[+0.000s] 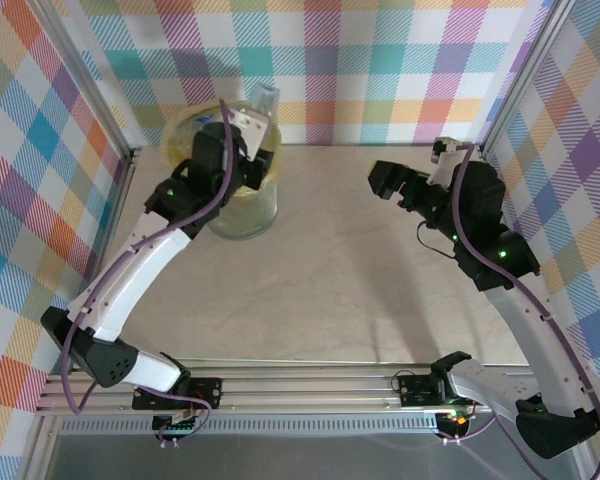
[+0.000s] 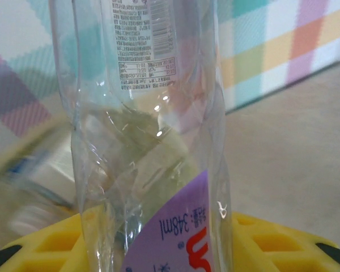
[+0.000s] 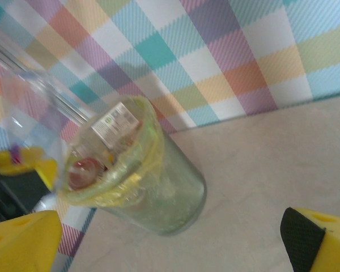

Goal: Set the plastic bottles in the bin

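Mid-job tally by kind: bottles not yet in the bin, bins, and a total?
Round pale-green translucent bin with yellow bag liner: 1
Clear crushed plastic bottle with purple label, held in the left gripper above that bin: 1
Bottles inside the bin: too hidden to count
Total counted: 2

Bottle in left claw over bin at far left; right claw well apart, rightward.

Beige table ringed by pastel checkered walls.
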Robot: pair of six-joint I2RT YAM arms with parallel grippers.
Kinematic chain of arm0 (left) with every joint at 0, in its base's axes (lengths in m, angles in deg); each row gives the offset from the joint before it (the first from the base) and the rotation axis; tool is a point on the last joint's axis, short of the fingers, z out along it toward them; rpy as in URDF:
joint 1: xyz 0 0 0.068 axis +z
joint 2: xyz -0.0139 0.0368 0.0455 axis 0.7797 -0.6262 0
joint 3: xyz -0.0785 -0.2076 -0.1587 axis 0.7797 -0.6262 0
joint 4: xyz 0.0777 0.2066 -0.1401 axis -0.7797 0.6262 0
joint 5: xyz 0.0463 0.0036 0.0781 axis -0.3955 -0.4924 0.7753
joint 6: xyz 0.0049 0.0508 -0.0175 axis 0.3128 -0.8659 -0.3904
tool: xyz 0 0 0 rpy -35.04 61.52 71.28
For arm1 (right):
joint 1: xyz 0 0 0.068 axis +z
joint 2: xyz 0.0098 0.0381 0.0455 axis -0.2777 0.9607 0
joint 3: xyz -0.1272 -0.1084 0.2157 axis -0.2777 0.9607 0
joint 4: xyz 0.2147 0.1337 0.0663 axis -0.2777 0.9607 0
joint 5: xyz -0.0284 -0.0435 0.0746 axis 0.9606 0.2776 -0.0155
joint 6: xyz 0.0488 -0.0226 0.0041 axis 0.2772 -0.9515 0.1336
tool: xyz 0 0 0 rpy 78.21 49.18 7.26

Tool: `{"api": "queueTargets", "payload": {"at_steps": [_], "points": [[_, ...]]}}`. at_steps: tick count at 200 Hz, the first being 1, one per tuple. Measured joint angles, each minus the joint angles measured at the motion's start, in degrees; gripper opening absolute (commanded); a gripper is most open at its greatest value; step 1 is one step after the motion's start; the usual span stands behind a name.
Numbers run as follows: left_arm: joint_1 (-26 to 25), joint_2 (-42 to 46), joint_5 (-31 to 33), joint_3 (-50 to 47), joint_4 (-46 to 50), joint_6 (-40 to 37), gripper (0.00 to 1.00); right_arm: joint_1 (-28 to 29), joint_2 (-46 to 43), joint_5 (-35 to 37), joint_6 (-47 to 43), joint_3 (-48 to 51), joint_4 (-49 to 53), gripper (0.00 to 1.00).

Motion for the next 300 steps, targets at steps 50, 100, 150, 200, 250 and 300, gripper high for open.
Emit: {"api": "queueTargets", "payload": {"at_steps": [50,100,150,200,250,300], "points": [[7.6,-6.3,-0.2,6.6,3.3,-10.4,0.31,0.0,0.0,-0.2,0.4,2.6,2.5,1.00],[13.8,-11.7,-2.2,11.9,8.6,-16.5,0.34,0.0,0.2,-0.4,1.5,3.3,2.6,1.00],[14.9,-13.1,-4.3,12.6,12.2,-20.0,0.55,0.0,1.4,-0.7,1.9,4.1,2.6,1.00],[15.0,-14.8,-5.7,14.5,13.3,-21.3,0.72,0.0,1.7,-0.9,1.9,4.2,2.6,1.00],[15.0,-14.9,-6.3,14.5,13.5,-21.5,0.72,0.0,1.7,-0.8,1.9,4.2,2.8,1.00],[15.0,-14.9,-9.2,14.6,13.5,-21.1,0.71,0.0,1.7,-0.8,1.9,4.5,2.8,1.00]]}}
